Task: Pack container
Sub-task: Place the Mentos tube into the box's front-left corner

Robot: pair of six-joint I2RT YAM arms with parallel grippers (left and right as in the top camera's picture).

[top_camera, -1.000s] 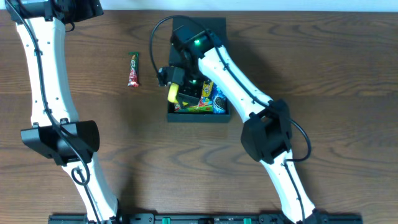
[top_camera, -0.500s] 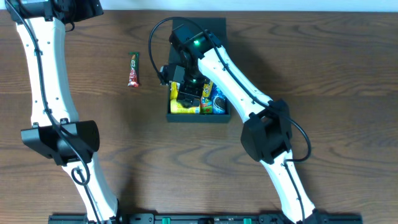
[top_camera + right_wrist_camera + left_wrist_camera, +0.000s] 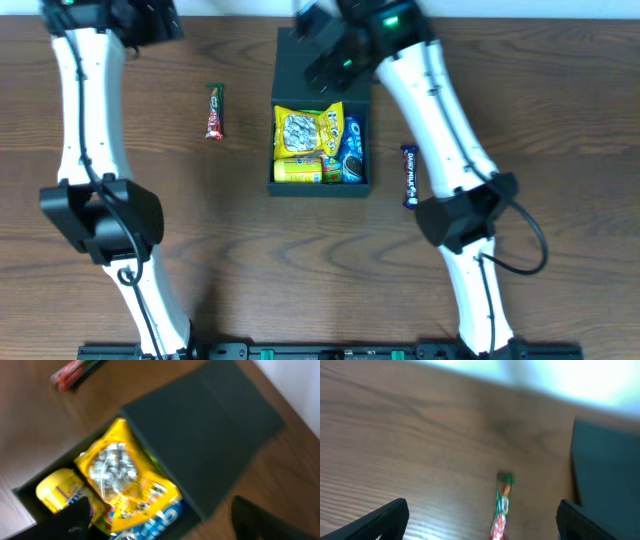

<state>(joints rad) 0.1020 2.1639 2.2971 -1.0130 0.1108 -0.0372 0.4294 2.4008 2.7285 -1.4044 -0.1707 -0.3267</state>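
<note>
The container (image 3: 320, 186) is a dark box with its flap lid (image 3: 320, 60) lying open at the far side. Inside lie a yellow snack packet (image 3: 307, 130), a blue packet (image 3: 350, 150) and a yellow tube-like packet (image 3: 295, 172). My right gripper (image 3: 314, 35) hangs over the lid, open and empty. In the right wrist view it (image 3: 160, 510) is above the yellow packet (image 3: 125, 480) and the lid (image 3: 205, 435). My left gripper (image 3: 150, 18) is open and empty at the far left, above a red-green bar (image 3: 502, 505); the container's edge (image 3: 607, 460) is to its right.
The red-green bar (image 3: 214, 110) lies on the wooden table left of the container. A dark bar (image 3: 408, 175) lies on the table just right of the container. The right arm's elbow (image 3: 455, 220) hangs over the right side of the table.
My right gripper has pulled out of the container and back over the lid, leaving the yellow packet inside. The dark bar right of the container is now uncovered. My left arm shifted slightly right.
</note>
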